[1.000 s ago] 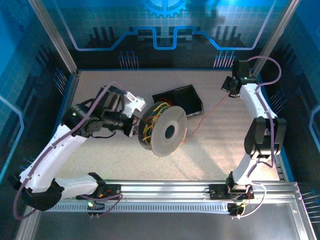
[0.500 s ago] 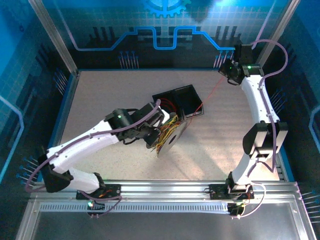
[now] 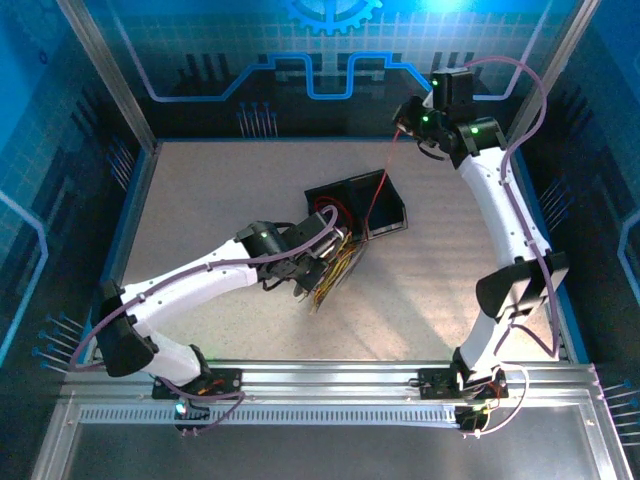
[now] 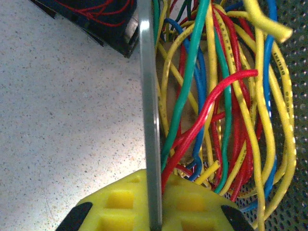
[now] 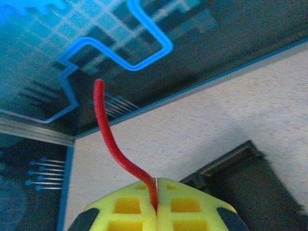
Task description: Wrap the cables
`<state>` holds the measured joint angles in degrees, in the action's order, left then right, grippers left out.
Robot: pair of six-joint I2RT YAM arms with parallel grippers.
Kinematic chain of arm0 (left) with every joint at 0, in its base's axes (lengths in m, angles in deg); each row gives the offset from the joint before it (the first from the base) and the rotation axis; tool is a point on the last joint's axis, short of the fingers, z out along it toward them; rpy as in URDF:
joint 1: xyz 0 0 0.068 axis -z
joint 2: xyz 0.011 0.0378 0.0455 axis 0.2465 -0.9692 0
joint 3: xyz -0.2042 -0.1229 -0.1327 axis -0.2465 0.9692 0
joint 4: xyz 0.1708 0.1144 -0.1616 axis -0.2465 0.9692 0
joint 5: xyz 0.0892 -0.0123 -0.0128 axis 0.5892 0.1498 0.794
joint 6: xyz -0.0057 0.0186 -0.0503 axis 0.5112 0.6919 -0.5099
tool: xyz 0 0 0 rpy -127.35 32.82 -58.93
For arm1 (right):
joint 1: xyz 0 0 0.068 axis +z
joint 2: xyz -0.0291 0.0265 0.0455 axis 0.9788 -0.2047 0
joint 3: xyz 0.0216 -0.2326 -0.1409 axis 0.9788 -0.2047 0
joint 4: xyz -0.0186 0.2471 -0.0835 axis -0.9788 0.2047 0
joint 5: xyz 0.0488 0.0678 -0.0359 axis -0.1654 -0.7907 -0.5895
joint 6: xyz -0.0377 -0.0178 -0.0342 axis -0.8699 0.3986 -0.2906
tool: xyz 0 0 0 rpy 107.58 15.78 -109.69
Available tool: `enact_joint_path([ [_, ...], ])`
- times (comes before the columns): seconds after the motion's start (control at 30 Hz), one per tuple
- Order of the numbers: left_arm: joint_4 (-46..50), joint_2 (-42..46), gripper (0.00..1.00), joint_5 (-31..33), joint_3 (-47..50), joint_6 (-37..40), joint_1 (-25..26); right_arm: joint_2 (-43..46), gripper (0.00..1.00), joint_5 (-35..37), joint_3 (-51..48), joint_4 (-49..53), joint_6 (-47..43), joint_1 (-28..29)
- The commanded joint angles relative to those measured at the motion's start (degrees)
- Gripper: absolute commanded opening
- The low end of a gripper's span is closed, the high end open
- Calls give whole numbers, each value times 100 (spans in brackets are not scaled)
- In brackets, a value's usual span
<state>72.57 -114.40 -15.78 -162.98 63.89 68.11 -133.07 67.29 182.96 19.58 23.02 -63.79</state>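
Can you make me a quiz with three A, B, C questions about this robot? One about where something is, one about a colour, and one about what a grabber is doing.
1. Where is the right end effector?
A) by the arm bases
B) up near the far right corner
C) inside a black box

2. What colour is the wire it pinches?
A) green
B) white
C) red

3. What is the left end effector doing?
A) clamped on the spool by its thin rim
B) open over bare table
C) holding a cup

Answers: 1 B, the top view shows it there. 2 C, its wrist view shows a red strand nipped in it. 3 A, the metal rim sits between its yellow pads.
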Motion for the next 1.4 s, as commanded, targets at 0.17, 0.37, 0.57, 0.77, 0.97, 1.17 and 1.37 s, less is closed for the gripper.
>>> enact_joint_path([
  [0.17,477,-141,0,-64,-52,-486,-416,247,0,-268,1147,-681,442,980],
  [0.37,301,198,0,-205,18,-996,-1033,404,0,-355,822,-1152,556,1724],
  [0.57,212,586,0,-220,131,-1456,-1690,500,0,-439,453,-1745,644,2421],
  [0.77,-79,1173,0,-580,445,-1964,-2496,703,0,-572,-251,-2602,779,3103],
  [0.97,-660,1655,0,-1457,738,-2649,-3517,1022,0,-620,-1505,-3777,952,3754],
  [1.17,-887,1682,0,-2082,667,-3307,-4430,1389,0,-612,-2743,-4592,1153,4228],
  [1.37,-1313,1724,0,-2828,719,-3819,-5176,1828,0,-588,-4113,-5469,1333,4561],
])
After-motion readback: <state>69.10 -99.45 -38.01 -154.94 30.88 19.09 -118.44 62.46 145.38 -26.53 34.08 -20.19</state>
